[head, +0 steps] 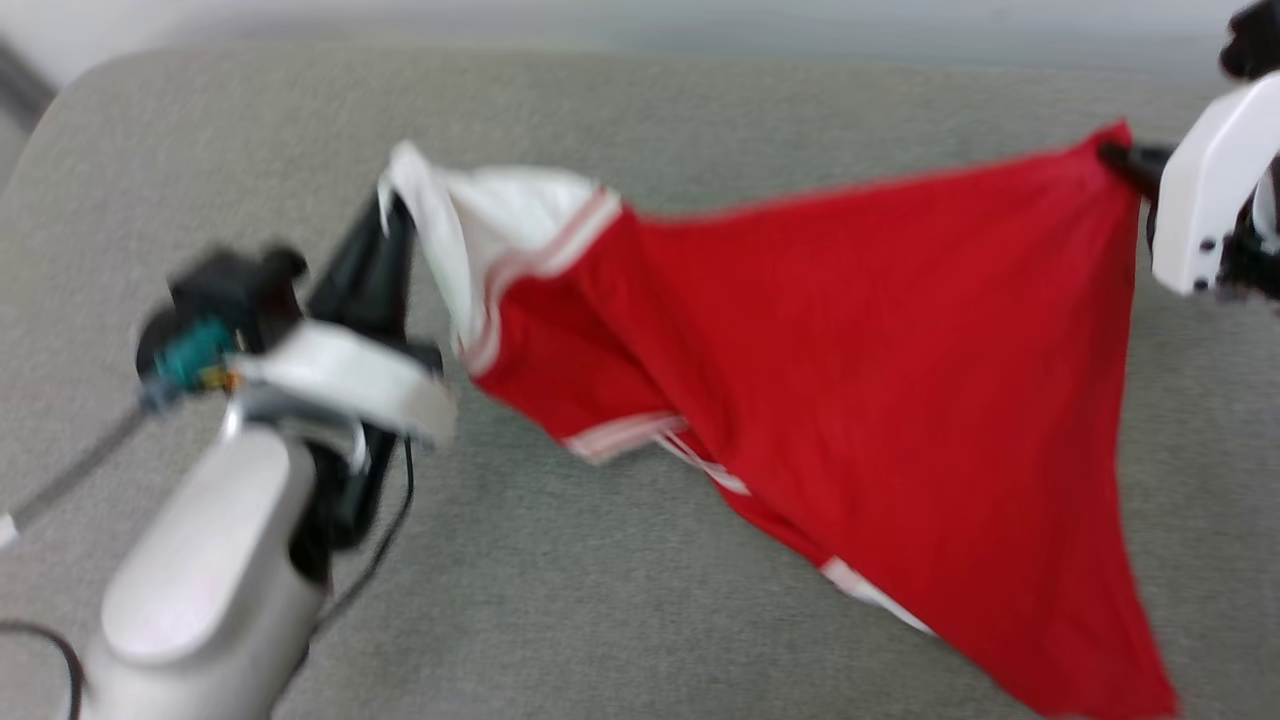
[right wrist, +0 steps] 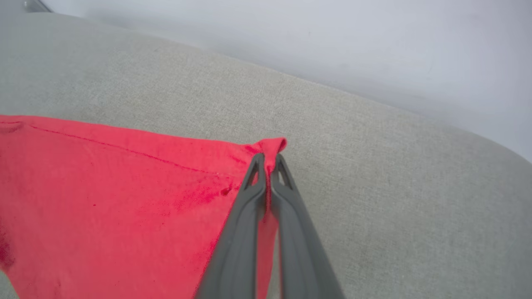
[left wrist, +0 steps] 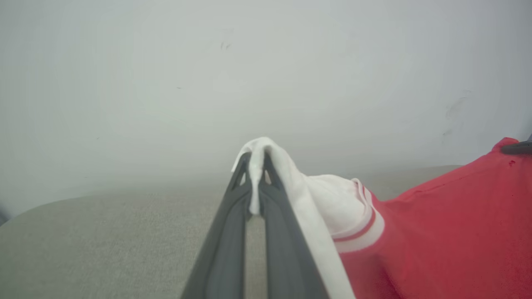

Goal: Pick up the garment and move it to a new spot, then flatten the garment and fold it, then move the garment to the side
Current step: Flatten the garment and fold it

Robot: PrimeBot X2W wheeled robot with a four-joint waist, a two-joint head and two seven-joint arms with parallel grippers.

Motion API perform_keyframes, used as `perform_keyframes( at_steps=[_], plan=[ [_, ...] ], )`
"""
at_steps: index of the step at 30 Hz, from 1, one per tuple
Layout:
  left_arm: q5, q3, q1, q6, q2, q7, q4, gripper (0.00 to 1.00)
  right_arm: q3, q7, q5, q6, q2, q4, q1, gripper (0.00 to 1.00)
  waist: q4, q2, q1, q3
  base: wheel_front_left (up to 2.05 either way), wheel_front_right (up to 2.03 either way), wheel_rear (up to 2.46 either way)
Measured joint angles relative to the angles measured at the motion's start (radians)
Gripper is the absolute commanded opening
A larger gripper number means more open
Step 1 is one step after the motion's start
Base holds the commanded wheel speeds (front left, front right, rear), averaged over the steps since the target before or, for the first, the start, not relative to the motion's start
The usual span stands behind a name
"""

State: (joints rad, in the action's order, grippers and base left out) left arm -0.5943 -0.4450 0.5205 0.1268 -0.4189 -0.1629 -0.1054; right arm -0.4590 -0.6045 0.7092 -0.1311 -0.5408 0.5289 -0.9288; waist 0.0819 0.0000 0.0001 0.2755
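Note:
The garment point(head: 880, 370) is a red shirt with white sleeves, stretched in the air between my two grippers above a grey cushion. My left gripper point(head: 395, 205) is shut on the white sleeve at the shirt's left end; in the left wrist view its fingertips point(left wrist: 266, 160) pinch a fold of white cloth point(left wrist: 328, 199). My right gripper point(head: 1120, 155) is shut on a red corner at the upper right, and the right wrist view shows that corner point(right wrist: 272, 145) clamped between the dark fingers point(right wrist: 282, 195). The red body point(right wrist: 104, 195) hangs down toward the lower right. No lettering shows.
A wide grey fabric cushion point(head: 620, 590) lies under the shirt, with a rounded far-left corner point(head: 90, 90). A pale wall point(left wrist: 266, 74) rises behind it. My left forearm point(head: 200, 590) and a black cable point(head: 380, 560) cross the lower left.

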Motion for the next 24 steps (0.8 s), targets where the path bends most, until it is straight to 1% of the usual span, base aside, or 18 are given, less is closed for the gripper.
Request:
perform_keyframes(
  at_steps=[5, 10, 13, 18, 24],
  plan=[
    [-0.010, 0.021, 0.205, -0.040, 0.017, 0.028, -0.127, 0.00, 0.034, 0.127, -0.043, 0.000, 0.035, 0.053, -0.075, 0.00, -0.051, 0.0000, 0.0000, -0.039, 0.00, 0.00, 0.00],
    [-0.007, 0.036, 0.429, -0.071, 0.048, 0.014, -0.292, 0.00, 0.069, 0.212, -0.070, 0.000, 0.070, 0.115, -0.174, 0.00, -0.095, 0.0000, -0.0001, -0.045, 0.00, 0.00, 0.00],
    [0.002, 0.052, 0.569, -0.083, 0.062, -0.010, -0.388, 0.00, 0.087, 0.264, -0.091, 0.000, 0.080, 0.138, -0.263, 0.00, -0.109, 0.0000, 0.0000, -0.018, 0.00, 0.00, 0.00],
    [0.028, 0.071, 0.813, -0.083, 0.079, -0.040, -0.505, 0.00, 0.121, 0.363, -0.124, 0.000, 0.081, 0.155, -0.437, 0.00, -0.123, 0.0000, 0.0000, 0.053, 0.00, 0.00, 0.00],
    [0.085, 0.071, 1.076, -0.089, 0.068, -0.067, -0.591, 0.00, 0.137, 0.451, -0.155, 0.000, 0.072, 0.147, -0.620, 0.00, -0.133, 0.0000, 0.0001, 0.159, 0.00, 0.00, 0.00]
  ],
)
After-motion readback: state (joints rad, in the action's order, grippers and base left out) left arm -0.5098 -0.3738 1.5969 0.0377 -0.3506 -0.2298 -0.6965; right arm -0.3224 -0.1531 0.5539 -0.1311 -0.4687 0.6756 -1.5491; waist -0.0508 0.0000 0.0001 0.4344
